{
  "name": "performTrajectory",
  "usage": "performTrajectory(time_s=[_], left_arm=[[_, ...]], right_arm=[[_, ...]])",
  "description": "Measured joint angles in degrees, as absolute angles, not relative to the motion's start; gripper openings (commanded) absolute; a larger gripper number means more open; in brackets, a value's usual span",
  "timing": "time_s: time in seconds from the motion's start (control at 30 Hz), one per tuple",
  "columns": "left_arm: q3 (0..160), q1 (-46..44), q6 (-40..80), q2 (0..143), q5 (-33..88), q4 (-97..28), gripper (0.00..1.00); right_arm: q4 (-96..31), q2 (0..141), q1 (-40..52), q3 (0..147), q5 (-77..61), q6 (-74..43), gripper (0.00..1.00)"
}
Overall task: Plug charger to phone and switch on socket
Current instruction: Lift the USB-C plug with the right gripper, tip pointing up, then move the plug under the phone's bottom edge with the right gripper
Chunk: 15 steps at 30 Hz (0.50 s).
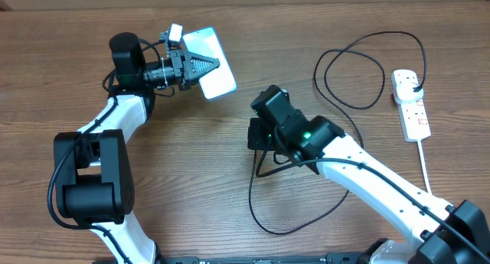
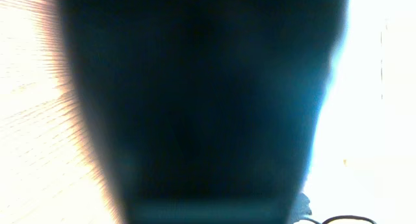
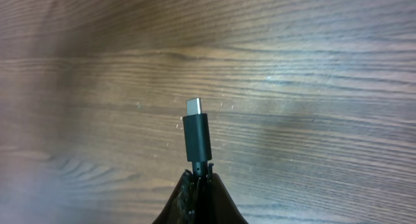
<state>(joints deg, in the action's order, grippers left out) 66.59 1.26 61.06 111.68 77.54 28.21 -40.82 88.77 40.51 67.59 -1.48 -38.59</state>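
Observation:
My left gripper (image 1: 208, 65) is shut on the phone (image 1: 220, 83), whose light screen faces up at the table's upper middle. In the left wrist view the phone (image 2: 195, 107) fills the frame as a dark blur and the fingers do not show. My right gripper (image 1: 259, 135) is shut on the charger's cable just behind its connector tip (image 3: 197, 136), which sticks out above the fingers (image 3: 198, 185) over bare wood. It is to the right of and below the phone, apart from it. The black cable (image 1: 352, 65) loops to a plug (image 1: 414, 82) in the white socket (image 1: 413, 115).
The cable also makes a loop (image 1: 256, 206) on the table below my right gripper. The socket's thick white cord (image 1: 423, 164) runs down the right side toward the right arm's base. The table is brown wood.

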Motion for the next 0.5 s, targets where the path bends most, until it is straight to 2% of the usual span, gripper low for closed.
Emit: performTrajectory(time_s=[0.3, 0.5], left_arm=[[66.6, -1.9, 61.1, 111.7, 74.2, 26.5, 0.04], [66.6, -1.9, 61.1, 111.7, 73.2, 26.3, 0.04]], right_arm=[[-37.9, 88.8, 33.3, 64.1, -15.7, -32.5, 0.04], [-36.0, 86.1, 32.8, 61.3, -18.8, -29.1, 0.04]])
